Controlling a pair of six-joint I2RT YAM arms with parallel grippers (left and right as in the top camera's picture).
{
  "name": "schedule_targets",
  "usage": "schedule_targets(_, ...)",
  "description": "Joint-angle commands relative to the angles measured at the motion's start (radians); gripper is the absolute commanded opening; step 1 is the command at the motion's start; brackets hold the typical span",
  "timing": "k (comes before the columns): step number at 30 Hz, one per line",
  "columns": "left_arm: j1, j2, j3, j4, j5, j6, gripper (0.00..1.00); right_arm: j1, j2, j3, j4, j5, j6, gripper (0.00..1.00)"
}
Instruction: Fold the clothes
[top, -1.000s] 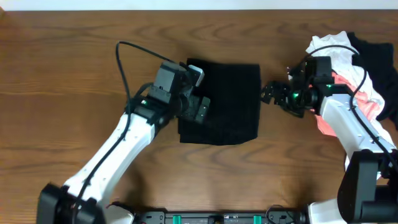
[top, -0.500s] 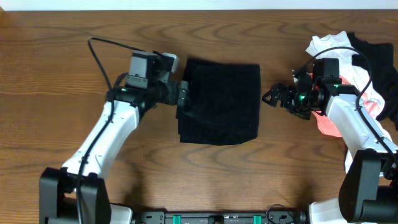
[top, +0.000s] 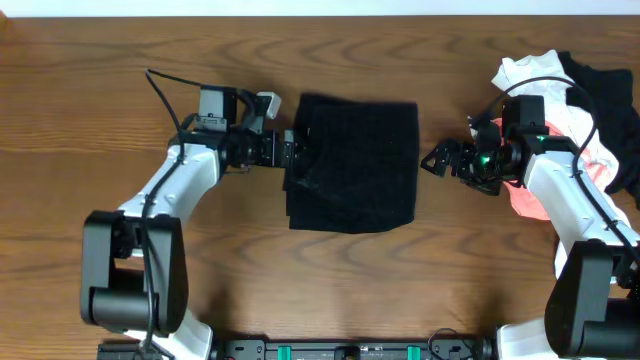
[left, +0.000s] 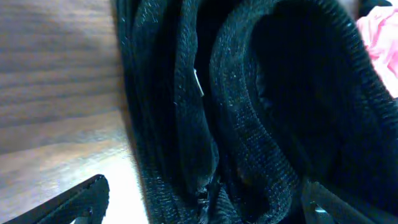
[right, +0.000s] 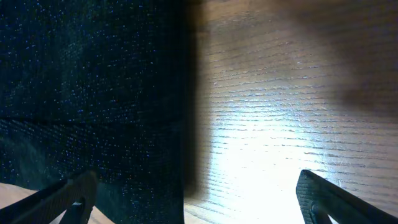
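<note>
Folded black knit garment (top: 355, 165), centre of the worktop (top: 100, 250). I see my left hand (top: 295, 152) spread wide at its left edge, and my right hand (top: 430, 160) spread wide just beside its right edge. Other clothes (top: 585, 110) are heaped far right.

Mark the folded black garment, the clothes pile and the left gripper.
folded black garment (top: 355, 165), overhead view, middle of its top.
clothes pile (top: 530, 72), overhead view, white garment on its left.
left gripper (top: 291, 152), overhead view, between its fingertips.
</note>
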Motion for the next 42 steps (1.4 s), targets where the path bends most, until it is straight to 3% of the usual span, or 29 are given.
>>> schedule_targets(1, 0.003, 0.026, 0.022, 0.000, 0.054, -0.021, 0.98, -0.007, -0.008, 0.000, -0.003, -0.011, -0.021, 0.99)
schedule_targets(30, -0.057, 0.135, 0.019, -0.044, 0.087, -0.062, 0.99, -0.007, -0.008, 0.000, -0.002, -0.011, -0.060, 0.99)
schedule_targets(34, -0.077, 0.135, 0.019, -0.043, 0.086, -0.062, 0.91, -0.007, -0.008, 0.000, -0.005, -0.012, -0.090, 0.99)
schedule_targets(37, -0.080, 0.136, 0.019, -0.044, 0.078, -0.061, 0.80, -0.007, -0.008, 0.000, -0.011, -0.012, -0.103, 0.99)
schedule_targets(40, -0.080, 0.136, 0.019, -0.043, 0.075, -0.061, 0.53, -0.007, -0.008, 0.000, -0.022, -0.012, -0.111, 0.99)
schedule_targets(42, -0.080, 0.136, 0.019, -0.035, 0.070, -0.062, 0.40, -0.007, -0.008, 0.000, -0.026, -0.012, -0.119, 0.99)
